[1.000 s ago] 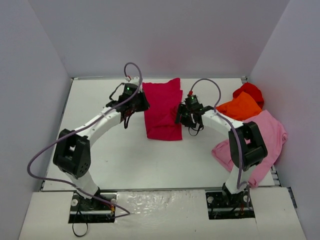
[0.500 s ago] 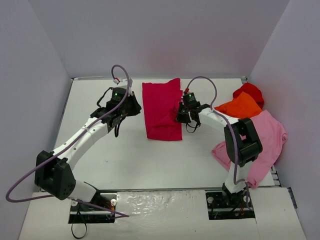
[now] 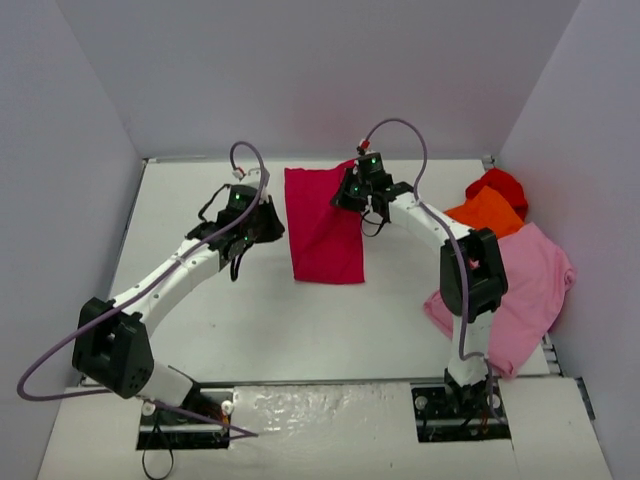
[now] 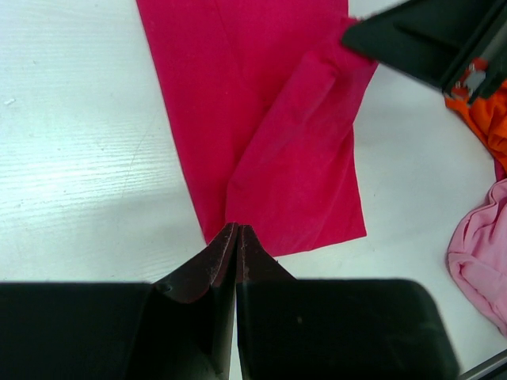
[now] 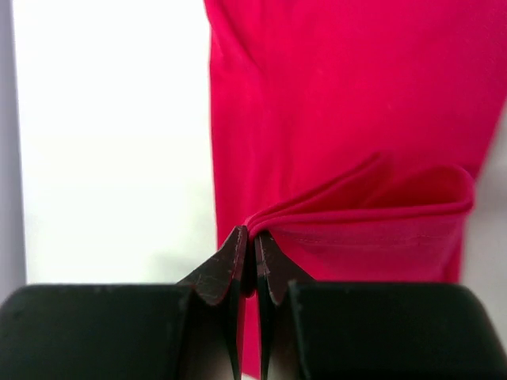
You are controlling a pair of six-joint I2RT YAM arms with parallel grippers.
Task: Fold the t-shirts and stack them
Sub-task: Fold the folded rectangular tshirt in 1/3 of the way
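The crimson-magenta t-shirt [image 3: 325, 230] lies folded into a long strip on the white table, also filling the left wrist view [image 4: 269, 119] and right wrist view [image 5: 348, 103]. My right gripper [image 3: 346, 192] [image 5: 252, 237] is shut on a doubled fold at the shirt's far right edge, lifting it into a ridge. My left gripper [image 3: 272, 226] [image 4: 238, 229] is shut with nothing between its fingers, just left of the shirt's left edge. The orange t-shirt [image 3: 485, 212], red t-shirt [image 3: 500, 183] and light pink t-shirt [image 3: 530, 275] lie heaped at the right.
White walls close in the table [image 3: 200, 300] on the left, back and right. The pink shirt hangs over the near right edge. In the left wrist view the right gripper's black body [image 4: 428, 39] sits at the top right, with orange cloth [image 4: 485, 119] and pink cloth [image 4: 479, 253] beyond.
My right gripper has shut on the shirt's right edge and carried it toward the far side and leftward. My left gripper has drawn back to the left, off the shirt.
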